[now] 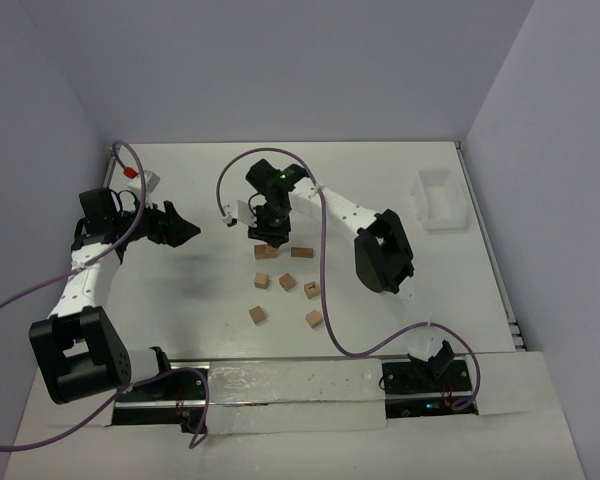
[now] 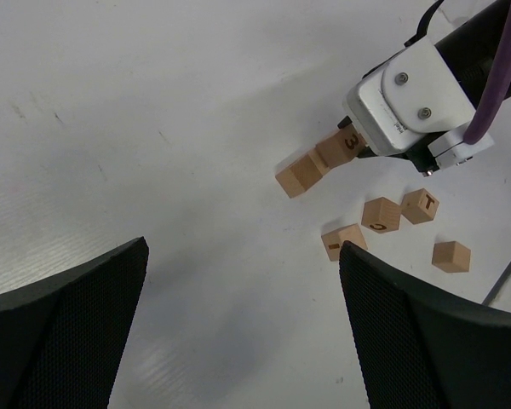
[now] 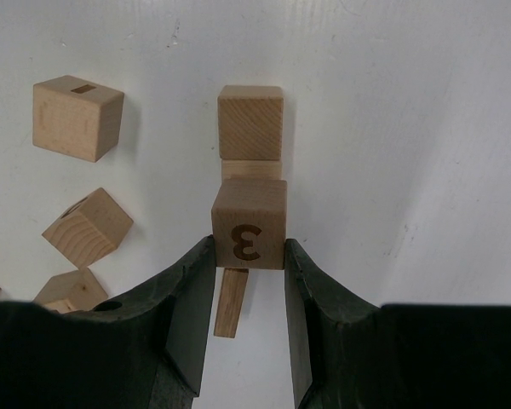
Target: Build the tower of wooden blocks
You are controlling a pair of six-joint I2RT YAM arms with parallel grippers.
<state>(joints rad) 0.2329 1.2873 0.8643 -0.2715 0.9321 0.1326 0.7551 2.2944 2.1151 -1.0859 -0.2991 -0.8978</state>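
My right gripper (image 3: pixel 249 247) is shut on a wood block marked "3" (image 3: pixel 249 234), gripped by its two sides at the fingertips. Just beyond it lies a plain wood block (image 3: pixel 250 122), and part of another (image 3: pixel 251 169) shows between them. Under the held block a narrow wooden face (image 3: pixel 232 302) shows; I cannot tell whether they touch. From above, the right gripper (image 1: pixel 270 228) hangs over a block (image 1: pixel 267 251). No upright tower can be made out. The left gripper (image 2: pixel 243 247) is open with nothing between its fingers, well to the left (image 1: pixel 185 228) of the blocks.
Several loose wood blocks (image 1: pixel 287 283) lie scattered in front of the right gripper, some lettered (image 2: pixel 381 215). A white tray (image 1: pixel 440 200) stands at the far right. A small white and red part of the left arm shows at the back left. The right arm's purple cable (image 1: pixel 325 270) loops over the table.
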